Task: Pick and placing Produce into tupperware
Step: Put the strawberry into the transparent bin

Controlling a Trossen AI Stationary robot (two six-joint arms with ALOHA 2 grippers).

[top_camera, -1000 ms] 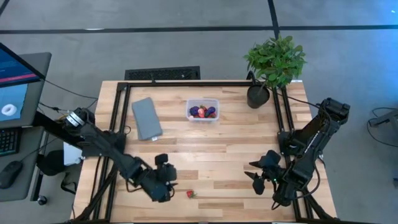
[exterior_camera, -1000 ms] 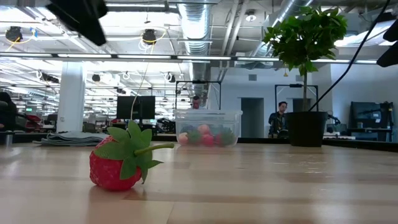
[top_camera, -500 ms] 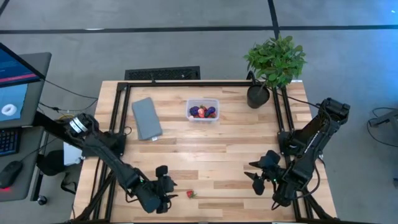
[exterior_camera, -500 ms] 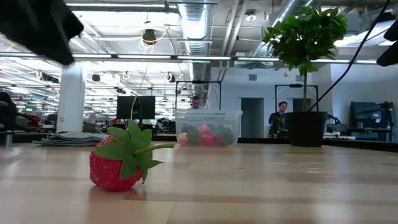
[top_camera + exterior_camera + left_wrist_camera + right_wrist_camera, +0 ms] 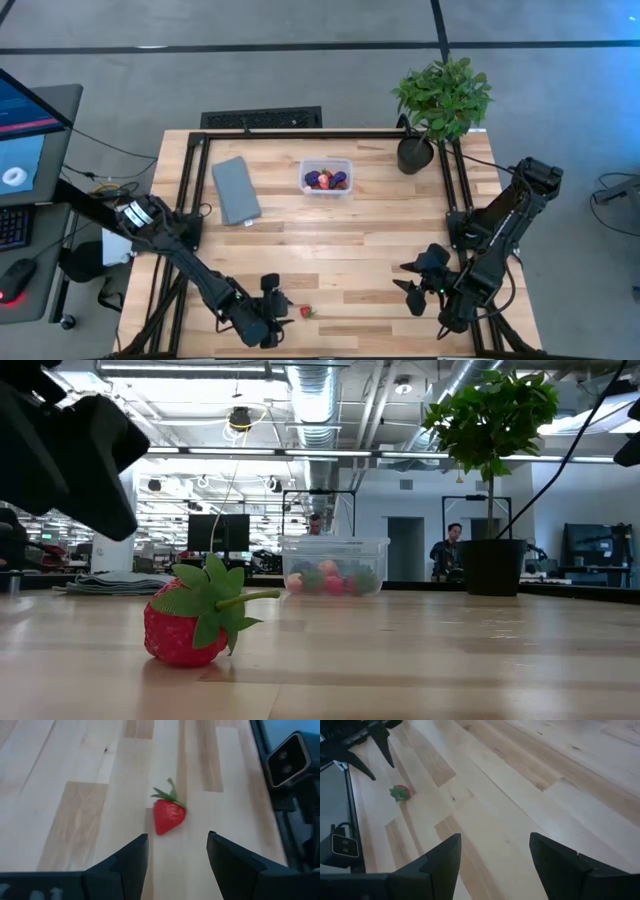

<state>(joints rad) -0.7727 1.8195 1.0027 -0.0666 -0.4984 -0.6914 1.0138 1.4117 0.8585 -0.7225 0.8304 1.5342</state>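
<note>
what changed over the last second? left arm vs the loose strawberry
The left gripper swung down toward the table's near edge and in toward the loose strawberry; it now sits just beside it, fingers open with the berry ahead of them, nothing held. The strawberry has not moved. The tupperware with its produce, the folded grey cloth, the potted plant and the waiting right gripper stayed as they were.

Grey floor (image 5: 300, 80), exposed ceiling ducts (image 5: 310, 400)

Pale wood table (image 5: 340, 240) w/ smooth matt finish; clear plastic tupperware (image 5: 326, 177); matt grey folded cloth.
</note>
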